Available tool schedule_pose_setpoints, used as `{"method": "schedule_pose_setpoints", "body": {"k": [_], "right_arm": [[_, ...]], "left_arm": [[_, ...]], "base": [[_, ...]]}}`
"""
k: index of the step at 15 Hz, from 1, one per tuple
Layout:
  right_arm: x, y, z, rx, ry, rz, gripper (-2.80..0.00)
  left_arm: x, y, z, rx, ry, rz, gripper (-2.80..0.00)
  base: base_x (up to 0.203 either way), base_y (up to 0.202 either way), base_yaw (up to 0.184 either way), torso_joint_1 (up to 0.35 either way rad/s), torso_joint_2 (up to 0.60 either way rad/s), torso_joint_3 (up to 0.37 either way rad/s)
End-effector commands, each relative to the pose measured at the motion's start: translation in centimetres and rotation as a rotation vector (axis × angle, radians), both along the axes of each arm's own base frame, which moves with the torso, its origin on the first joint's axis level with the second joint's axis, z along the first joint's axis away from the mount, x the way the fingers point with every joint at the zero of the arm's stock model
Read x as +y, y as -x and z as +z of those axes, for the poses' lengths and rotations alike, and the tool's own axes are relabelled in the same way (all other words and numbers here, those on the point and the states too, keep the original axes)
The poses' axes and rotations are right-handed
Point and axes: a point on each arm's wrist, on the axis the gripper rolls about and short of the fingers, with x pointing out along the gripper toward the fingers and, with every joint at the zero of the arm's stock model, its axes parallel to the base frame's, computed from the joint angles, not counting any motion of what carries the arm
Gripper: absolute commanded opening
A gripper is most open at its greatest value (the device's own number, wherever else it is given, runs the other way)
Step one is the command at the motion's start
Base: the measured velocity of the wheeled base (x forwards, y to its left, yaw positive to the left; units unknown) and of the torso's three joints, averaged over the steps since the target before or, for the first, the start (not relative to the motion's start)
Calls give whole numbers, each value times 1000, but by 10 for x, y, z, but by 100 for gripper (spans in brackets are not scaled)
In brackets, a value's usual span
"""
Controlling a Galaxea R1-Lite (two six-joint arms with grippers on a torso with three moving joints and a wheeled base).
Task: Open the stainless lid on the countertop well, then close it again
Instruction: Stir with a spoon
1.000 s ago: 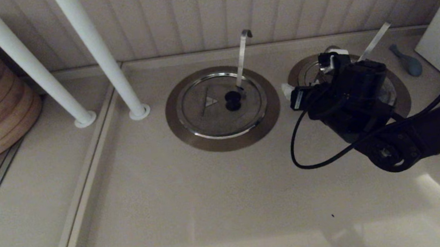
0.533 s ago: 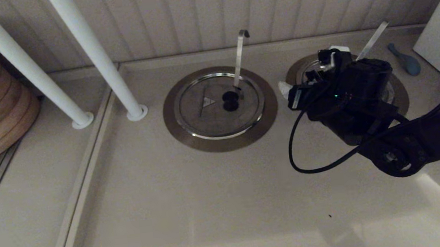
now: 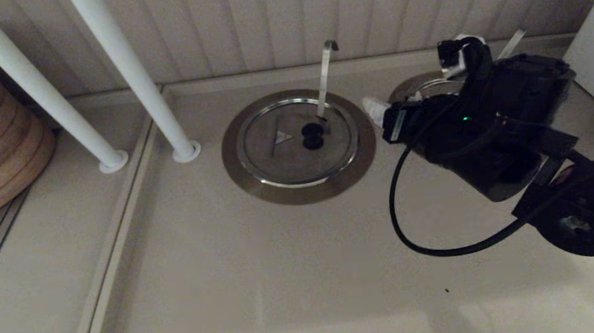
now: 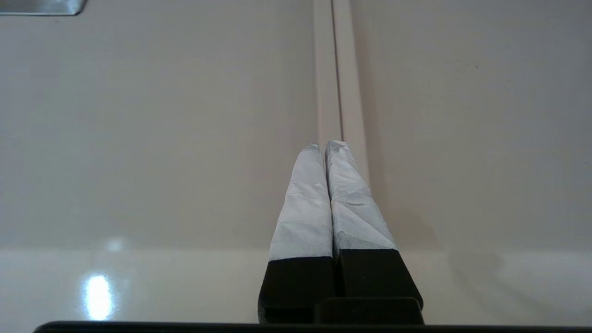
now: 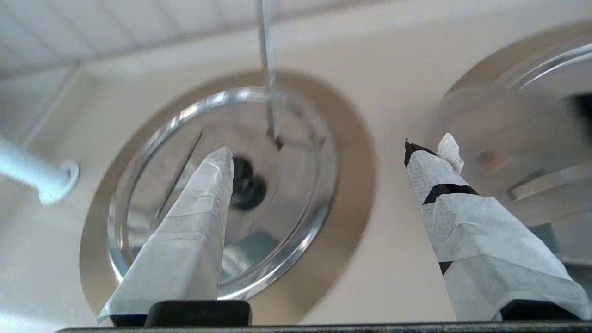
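Your right gripper [image 5: 319,152] hovers with fingers spread above the stainless lid [image 5: 508,134]; left gripper [image 4: 328,145] parked, fingers together.

Right gripper [image 5: 319,157] spread with open counter between its fingers, twin lid [image 5: 222,189] and hooked handle [image 5: 267,69] beyond one fingertip, stainless lid [image 5: 518,138] beside the other.

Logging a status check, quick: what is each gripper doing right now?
Left gripper: shut, empty, over bare countertop.
Right gripper: open, holding nothing, above the counter by the stainless lid.
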Motion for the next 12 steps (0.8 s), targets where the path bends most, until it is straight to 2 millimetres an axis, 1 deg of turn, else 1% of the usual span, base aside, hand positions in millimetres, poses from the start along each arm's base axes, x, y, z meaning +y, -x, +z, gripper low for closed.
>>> {"method": "schedule_pose_setpoints", "body": {"k": [1, 2, 3, 4, 5, 6, 8, 10, 11, 12], "right_arm": [[-18, 7, 23, -64, -28, -40, 0], [-29, 1, 28, -80, -13, -82, 0], [-44, -7, 32, -96, 20, -145, 0], [-63, -17, 34, -110, 57, -219, 0], [-84, -32, 36, -117, 83, -300, 0], [-106, -52, 31, -110, 103, -376, 0], [-137, -93, 14, -78, 128, -474, 0], [-169, -124, 5, -64, 129, -550, 0], [-176, -135, 4, -57, 125, -560, 0], [-179, -144, 7, -55, 121, -560, 0]], "left_arm": [[0, 0, 0, 1, 0, 0, -280], [0, 0, 0, 1, 0, 1, -280], [0, 0, 0, 1, 0, 2, -280], [0, 0, 0, 1, 0, 0, -280], [0, 0, 0, 1, 0, 1, -280], [0, 0, 0, 1, 0, 1, -280], [0, 0, 0, 1, 0, 1, -280], [0, 0, 0, 1, 0, 1, -280], [0, 0, 0, 1, 0, 0, -280], [0, 0, 0, 1, 0, 1, -280]], "base": [[0, 0, 0, 0, 0, 0], [0, 0, 0, 0, 0, 0], [0, 0, 0, 0, 0, 0], [0, 0, 0, 0, 0, 0], [0, 0, 0, 0, 0, 0], [0, 0, 0, 0, 0, 0], [0, 0, 0, 0, 0, 0], [0, 0, 0, 0, 0, 0], [0, 0, 0, 0, 0, 0], [0, 0, 0, 0, 0, 0]]}}
